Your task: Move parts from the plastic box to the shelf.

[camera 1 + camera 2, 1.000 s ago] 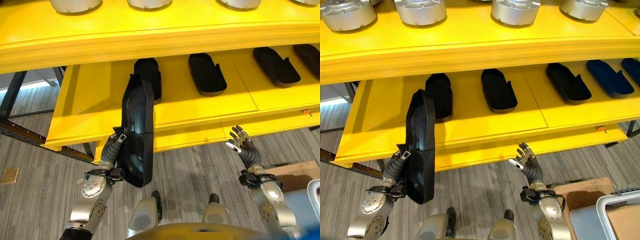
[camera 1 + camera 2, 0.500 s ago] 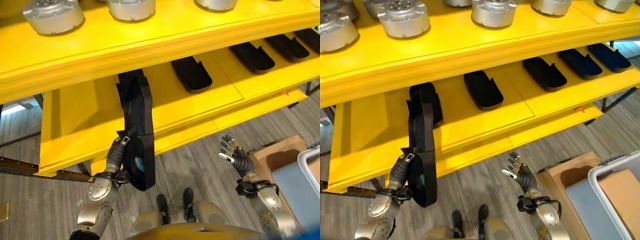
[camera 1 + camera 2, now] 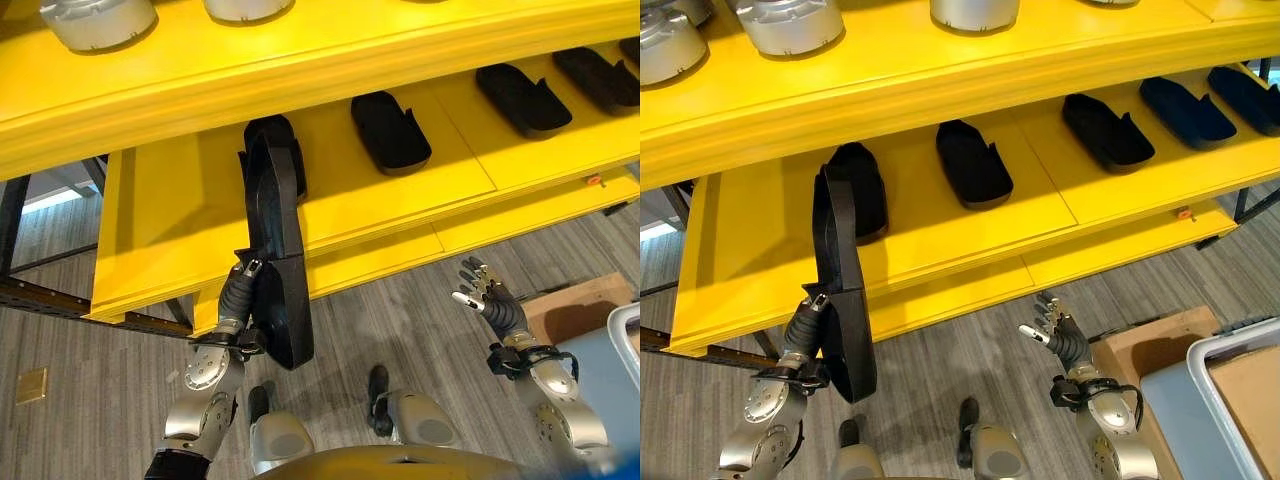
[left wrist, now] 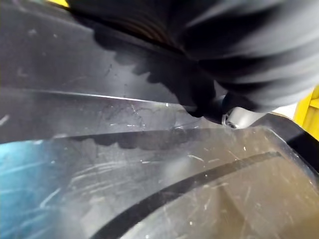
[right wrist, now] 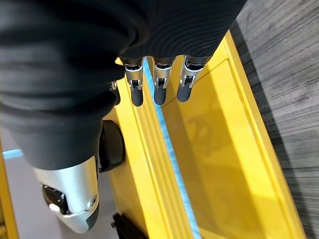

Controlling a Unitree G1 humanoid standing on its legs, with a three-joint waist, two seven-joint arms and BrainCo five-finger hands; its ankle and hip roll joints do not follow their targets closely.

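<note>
My left hand [image 3: 238, 296] is shut on a long black plastic part [image 3: 276, 262], gripping its edge near the middle. The part stands upright, and its top end reaches up in front of the lower yellow shelf [image 3: 170, 215]. Its scratched black surface [image 4: 149, 174] lies right against the hand in the left wrist view. Behind its top, another black part [image 3: 293, 150] lies on the shelf. More black parts [image 3: 390, 130] [image 3: 522, 97] lie in a row to the right. My right hand [image 3: 490, 300] hangs open over the floor at the right, its fingers [image 5: 159, 87] straight.
Round silver parts [image 3: 95, 20] stand on the upper yellow shelf. A grey plastic box [image 3: 1230, 395] and a brown cardboard box [image 3: 1140, 350] sit on the floor at the lower right. A dark metal frame [image 3: 40, 295] runs under the shelf's left end.
The camera has swung, so the whole scene has shifted. The left hand keeps the black part upright before the lower shelf. The right hand stays open.
</note>
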